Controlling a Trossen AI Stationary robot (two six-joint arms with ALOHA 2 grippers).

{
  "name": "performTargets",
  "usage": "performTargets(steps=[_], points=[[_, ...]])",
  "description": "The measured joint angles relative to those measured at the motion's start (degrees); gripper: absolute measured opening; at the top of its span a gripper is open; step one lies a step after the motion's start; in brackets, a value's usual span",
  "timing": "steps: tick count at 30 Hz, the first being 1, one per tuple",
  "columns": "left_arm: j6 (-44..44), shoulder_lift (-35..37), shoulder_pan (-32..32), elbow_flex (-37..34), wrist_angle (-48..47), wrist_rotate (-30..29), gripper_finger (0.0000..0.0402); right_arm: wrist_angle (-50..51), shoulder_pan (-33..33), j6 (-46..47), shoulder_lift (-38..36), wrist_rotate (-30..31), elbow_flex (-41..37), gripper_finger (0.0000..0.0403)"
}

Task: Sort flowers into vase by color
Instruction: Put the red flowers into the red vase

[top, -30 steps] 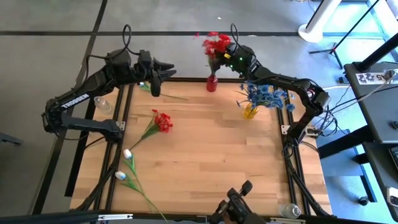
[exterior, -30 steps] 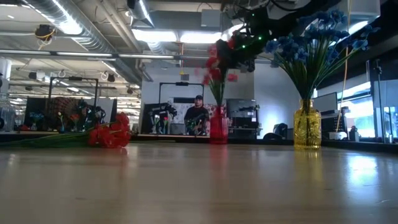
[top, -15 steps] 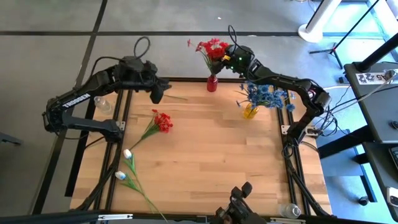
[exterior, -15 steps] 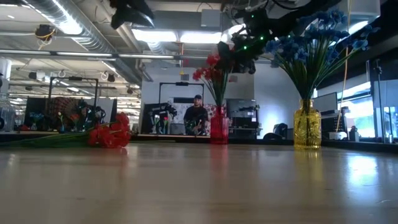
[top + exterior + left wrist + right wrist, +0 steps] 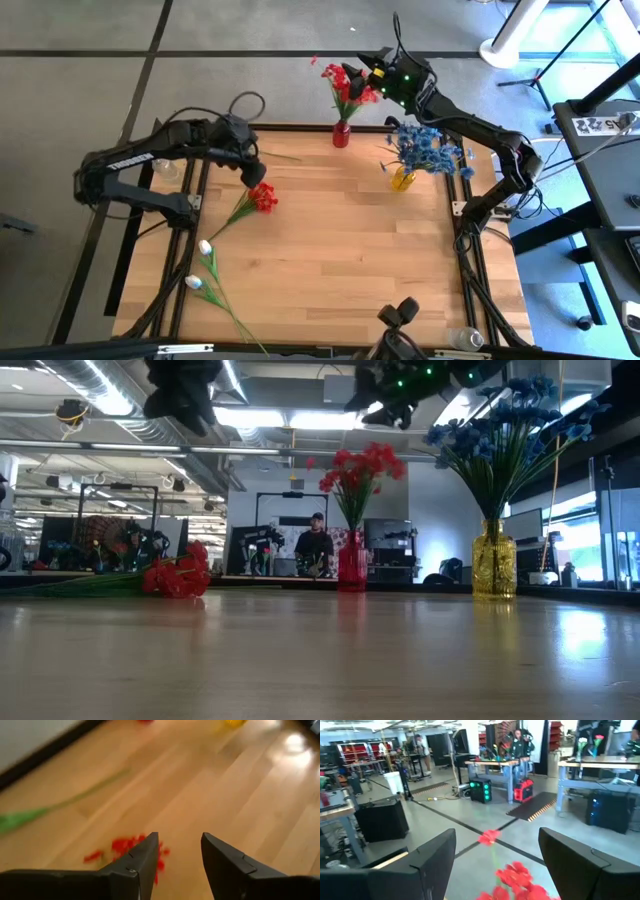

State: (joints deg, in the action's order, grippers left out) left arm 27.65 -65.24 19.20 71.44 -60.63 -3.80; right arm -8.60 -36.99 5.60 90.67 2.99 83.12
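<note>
A bunch of red flowers [image 5: 346,84] stands with its stems in the red vase [image 5: 341,136] at the table's far edge. Blue flowers [image 5: 427,150] fill the yellow vase [image 5: 402,180] to its right. One red flower [image 5: 262,196] lies flat on the table, and two white flowers [image 5: 204,247] lie near the left edge. My left gripper [image 5: 180,865] hangs open well above the lying red flower [image 5: 131,846], tipped down. My right gripper [image 5: 497,840] stands open, level, above and beyond the red bunch [image 5: 516,875].
A thin green stem [image 5: 280,156] lies on the table at the far left, behind the left gripper. The table's dark frame rails [image 5: 190,215] run along both sides. A clear bottle [image 5: 165,168] lies outside the left rail. Bare wood [image 5: 350,250] fills the middle and near part.
My right gripper has opened, let go of the red bunch and risen above it; the bunch now stands by itself in the red vase. My left gripper has tipped downward and sunk toward the red flower lying on the table.
</note>
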Motion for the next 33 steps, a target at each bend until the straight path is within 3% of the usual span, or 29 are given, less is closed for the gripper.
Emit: performTargets(steps=[5,13,23,33], points=[[7.1,-2.6,-3.4,-1.6,-6.3,-0.2,0.0180,1.5,2.2,-1.2,0.0,0.0,3.2,0.0281],[19.8,-3.1,-8.0,-15.3,-5.9,2.8,0.0200,3.2,6.6,-6.1,-0.3,0.9,5.7,0.0280],[23.5,-5.8,-16.5,-26.8,-0.5,2.8,0.0201,6.0,7.1,-6.1,-0.3,0.9,8.0,0.0280],[22.9,-11.3,-14.3,-28.0,1.4,1.4,0.0232,7.5,7.1,-5.9,-0.3,1.1,8.0,0.0280]])
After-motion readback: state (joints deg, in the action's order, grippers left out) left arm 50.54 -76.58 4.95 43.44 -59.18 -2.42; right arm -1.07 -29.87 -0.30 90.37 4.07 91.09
